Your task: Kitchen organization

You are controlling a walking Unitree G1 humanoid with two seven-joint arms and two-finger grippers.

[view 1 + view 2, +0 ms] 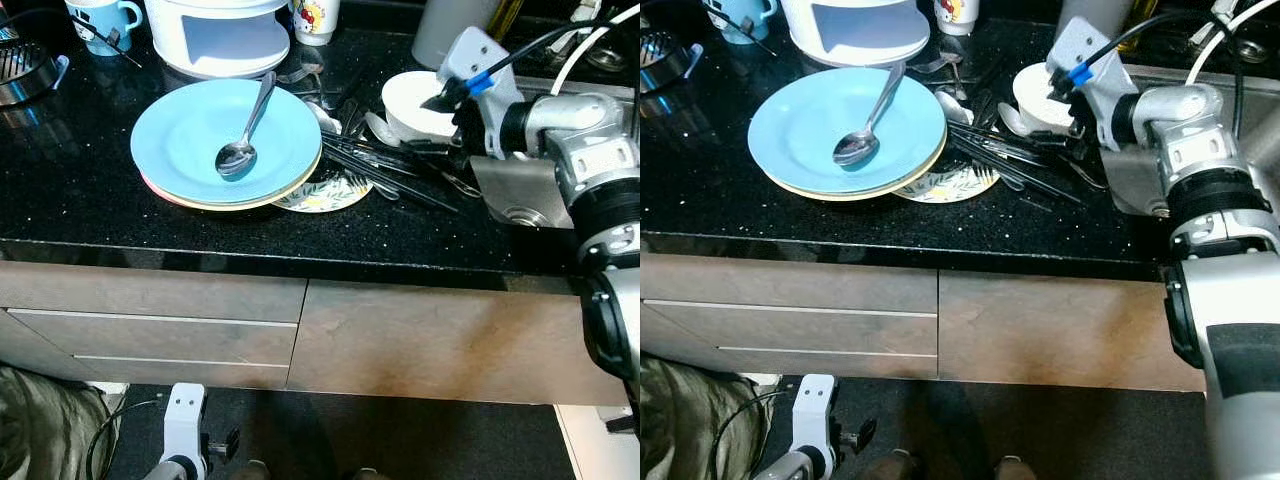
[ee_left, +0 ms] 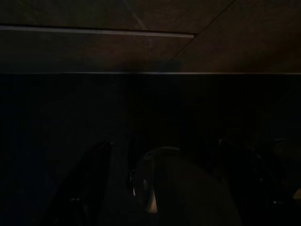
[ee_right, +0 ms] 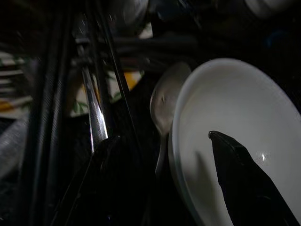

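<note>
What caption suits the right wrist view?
Open right tool straddling the round white ceramic bowl's rim, beside black chopsticks.

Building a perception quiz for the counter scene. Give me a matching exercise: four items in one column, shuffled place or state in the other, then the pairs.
Items:
1. spoon
2. white bowl
3. right gripper
4. left gripper

Places or states:
A. fingers straddling the bowl's rim, one inside
B. hanging low before the drawers
C. lying on the blue plate
D. on the black counter, beside a heap of dark cutlery

Pairs: 1-C, 2-D, 3-A, 4-B
</note>
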